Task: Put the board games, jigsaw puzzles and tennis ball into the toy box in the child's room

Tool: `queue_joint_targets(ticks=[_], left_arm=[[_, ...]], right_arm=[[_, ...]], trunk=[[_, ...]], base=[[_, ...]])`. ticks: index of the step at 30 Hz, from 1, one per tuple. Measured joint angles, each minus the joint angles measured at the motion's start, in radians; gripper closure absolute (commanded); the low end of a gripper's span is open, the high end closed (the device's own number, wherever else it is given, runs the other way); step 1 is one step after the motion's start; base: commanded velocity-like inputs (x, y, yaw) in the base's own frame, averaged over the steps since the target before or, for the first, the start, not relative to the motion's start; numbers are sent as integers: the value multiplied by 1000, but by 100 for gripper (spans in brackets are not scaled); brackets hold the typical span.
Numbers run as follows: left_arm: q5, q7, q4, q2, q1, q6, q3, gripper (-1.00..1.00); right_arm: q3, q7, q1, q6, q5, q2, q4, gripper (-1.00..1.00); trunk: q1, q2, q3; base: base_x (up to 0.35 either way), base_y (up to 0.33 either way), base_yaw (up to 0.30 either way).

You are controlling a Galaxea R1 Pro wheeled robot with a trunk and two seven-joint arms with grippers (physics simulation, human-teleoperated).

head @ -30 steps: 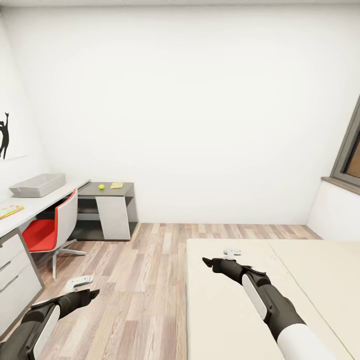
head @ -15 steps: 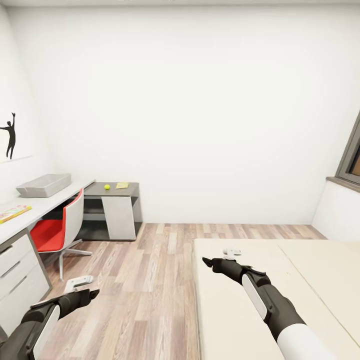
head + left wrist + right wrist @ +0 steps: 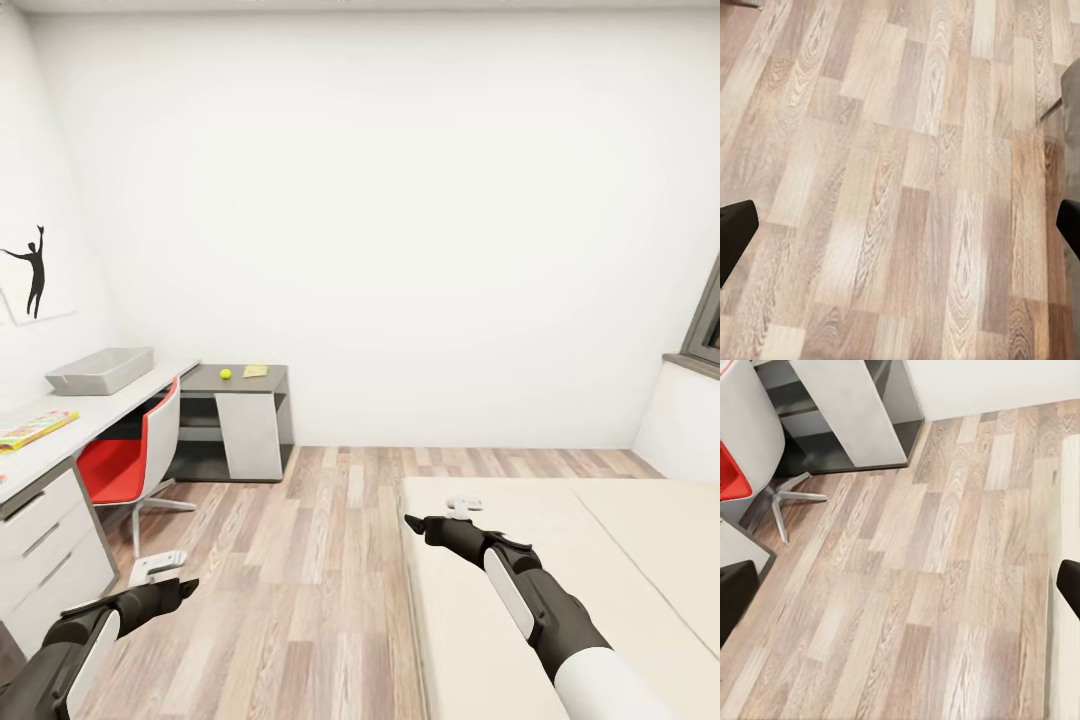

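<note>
Between table (image 3: 110, 410) and bed (image 3: 560, 560), bare floor (image 3: 300, 560)

One toy box (image 3: 100, 370) on the table (image 3: 120, 400). One tennis ball (image 3: 225, 374). One flat yellow item (image 3: 256, 371) beside the ball, kind unclear. One colourful flat board (image 3: 35, 429) at the table's near end. One red chair (image 3: 135, 460). One bed (image 3: 560, 560). One silhouette picture (image 3: 35, 270). Two grippers: left (image 3: 160, 568), right (image 3: 462, 506).
</note>
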Motion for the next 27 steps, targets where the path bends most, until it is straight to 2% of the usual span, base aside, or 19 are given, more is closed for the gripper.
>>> queue_joint_targets(ticks=[27], left_arm=[[0, 0, 0, 1, 0, 0, 0, -100]], right_arm=[[0, 0, 0, 0, -3, -2, -2, -100]], trunk=[[0, 0, 0]], base=[[0, 216, -12]])
